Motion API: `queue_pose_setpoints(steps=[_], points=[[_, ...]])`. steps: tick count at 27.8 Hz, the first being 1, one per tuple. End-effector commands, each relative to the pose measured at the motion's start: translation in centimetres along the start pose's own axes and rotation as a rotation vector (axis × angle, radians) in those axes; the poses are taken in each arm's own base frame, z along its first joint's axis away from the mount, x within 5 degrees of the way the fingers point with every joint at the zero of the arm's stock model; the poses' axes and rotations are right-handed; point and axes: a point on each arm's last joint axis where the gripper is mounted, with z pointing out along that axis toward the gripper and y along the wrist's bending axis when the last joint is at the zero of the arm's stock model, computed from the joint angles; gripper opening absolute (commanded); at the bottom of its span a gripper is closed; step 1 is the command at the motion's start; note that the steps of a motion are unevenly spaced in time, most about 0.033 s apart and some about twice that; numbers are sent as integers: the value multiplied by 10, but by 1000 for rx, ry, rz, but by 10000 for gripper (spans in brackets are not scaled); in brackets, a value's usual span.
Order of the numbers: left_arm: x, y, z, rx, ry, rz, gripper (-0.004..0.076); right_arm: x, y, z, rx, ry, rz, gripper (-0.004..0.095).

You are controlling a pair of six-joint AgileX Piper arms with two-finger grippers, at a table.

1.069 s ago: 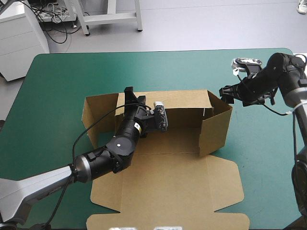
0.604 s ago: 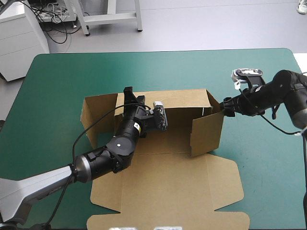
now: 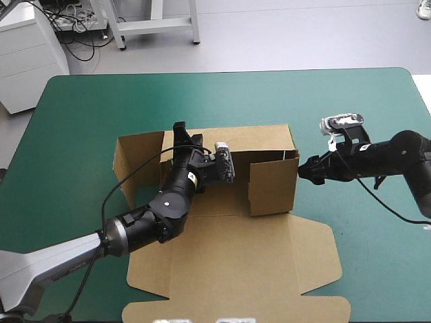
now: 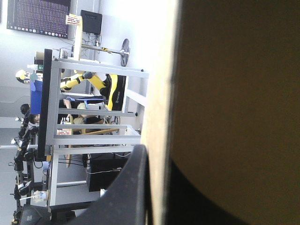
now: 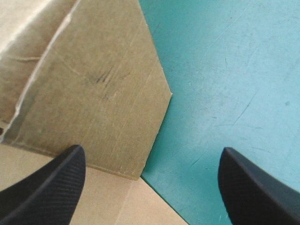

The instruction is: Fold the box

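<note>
The brown box [image 3: 232, 249] lies as a cut sheet with its back wall [image 3: 259, 138] raised. My left gripper [image 3: 183, 136] is at the left part of that wall's top edge. In the left wrist view the board [image 4: 234, 117] stands between its fingers, one black finger [image 4: 133, 187] against it, so the left gripper [image 4: 152, 159] is shut on the box. The right side flap [image 3: 273, 185] stands upright, swung inward. My right gripper [image 3: 306, 168] is just outside it, well above the cover. In the right wrist view the right gripper [image 5: 150, 187] is open, with the flap [image 5: 93, 93] ahead.
The box's wide lid panel [image 3: 316, 249] lies flat toward the table's front edge. A left side flap [image 3: 138, 165] sits beside my left arm. Bare teal-green cover [image 3: 377, 256] stretches to the right of the box and beyond its back wall [image 3: 202, 101].
My right gripper has moved slightly left and toward the table's front edge, and the right side flap has swung inward from an outward slant to stand across the box's right end. The left arm has not moved.
</note>
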Motion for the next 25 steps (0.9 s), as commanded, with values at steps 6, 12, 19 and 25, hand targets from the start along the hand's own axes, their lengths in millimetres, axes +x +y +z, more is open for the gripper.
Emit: queue_pose_setpoints(steps=[6,12,19,25], points=[[0,15,-8,-46,4,-60,-32,-6,12,-20,-32,-103,-59,721],[0,14,-8,-44,1,-62,-32,-2,16,-14,-91,-112,-69,721],[0,14,-8,-44,1,-62,-32,6,17,-3,-128,-116,-90,721],[0,15,-8,-45,3,-62,-32,-3,37,8,-110,-175,-211,721]])
